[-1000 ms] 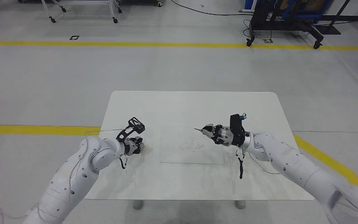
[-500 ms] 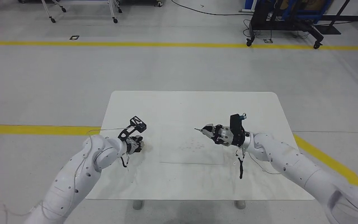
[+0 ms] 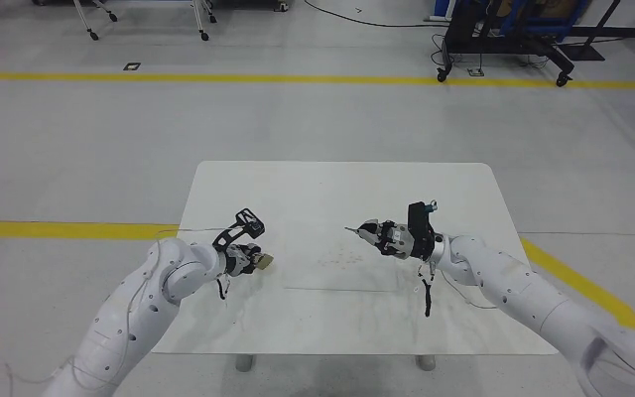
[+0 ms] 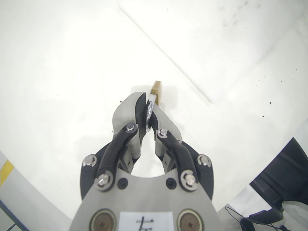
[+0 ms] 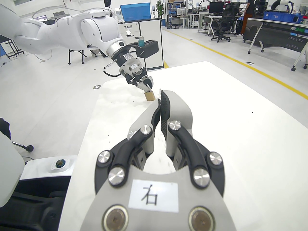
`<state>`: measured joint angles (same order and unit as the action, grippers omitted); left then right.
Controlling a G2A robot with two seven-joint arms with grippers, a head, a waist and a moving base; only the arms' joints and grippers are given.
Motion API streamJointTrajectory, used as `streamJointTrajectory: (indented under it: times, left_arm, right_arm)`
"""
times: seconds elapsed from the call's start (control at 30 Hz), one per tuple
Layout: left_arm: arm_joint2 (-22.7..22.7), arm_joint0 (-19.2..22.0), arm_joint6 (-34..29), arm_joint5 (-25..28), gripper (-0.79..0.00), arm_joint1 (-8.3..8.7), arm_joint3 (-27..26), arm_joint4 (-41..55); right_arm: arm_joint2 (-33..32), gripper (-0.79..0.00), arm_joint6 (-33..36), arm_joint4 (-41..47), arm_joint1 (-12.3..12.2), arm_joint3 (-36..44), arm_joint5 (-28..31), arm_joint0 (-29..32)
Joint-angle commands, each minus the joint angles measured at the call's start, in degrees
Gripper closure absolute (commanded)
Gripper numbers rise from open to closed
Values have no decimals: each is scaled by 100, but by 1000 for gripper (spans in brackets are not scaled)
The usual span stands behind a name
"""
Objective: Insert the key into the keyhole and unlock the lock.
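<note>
Top view: left gripper [image 3: 254, 260] clamps the lock [image 3: 264, 261]; right gripper [image 3: 365, 230], well apart from the lock, pinches the key [image 3: 351, 230]. Left wrist: fingers [image 4: 125, 111] squeeze the shackle [image 4: 149, 111], steadying it. Right wrist: key faces the lock for insertion.

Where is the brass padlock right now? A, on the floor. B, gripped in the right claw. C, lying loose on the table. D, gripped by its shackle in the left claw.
D: the left claw is shut on the padlock by its silver shackle, its brass body sticking out past the tips.
</note>
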<state>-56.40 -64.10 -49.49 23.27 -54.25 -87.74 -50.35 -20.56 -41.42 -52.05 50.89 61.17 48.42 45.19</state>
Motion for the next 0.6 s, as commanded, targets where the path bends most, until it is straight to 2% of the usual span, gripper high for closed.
streamJointTrajectory:
  times: [0.0, 0.07, 0.17, 0.23, 0.3, 0.33, 0.57]
  left_arm:
    - [-9, -2, -79, -23, -139, 2, -16, -32]
    - [-13, -12, -130, -77, -209, 3, -69, -87]
    - [-23, -45, -144, -81, -212, 2, -129, -74]
    - [-27, -47, -158, -62, -175, 0, -146, -69]
    - [-21, -37, -159, -69, -28, -5, -154, -108]
    - [-13, -38, -149, -79, 0, -8, -156, -124]
    - [33, -19, -143, -96, 0, -33, -137, -211]
  right_arm:
    - [0, 0, 0, 0, 0, 0, 0, 0]
    - [0, 0, 0, 0, 0, 0, 0, 0]
    - [0, 0, 0, 0, 0, 0, 0, 0]
    - [0, 0, 0, 0, 0, 0, 0, 0]
    - [0, 0, 0, 0, 0, 0, 0, 0]
    - [0, 0, 0, 0, 0, 0, 0, 0]
    - [0, 0, 0, 0, 0, 0, 0, 0]
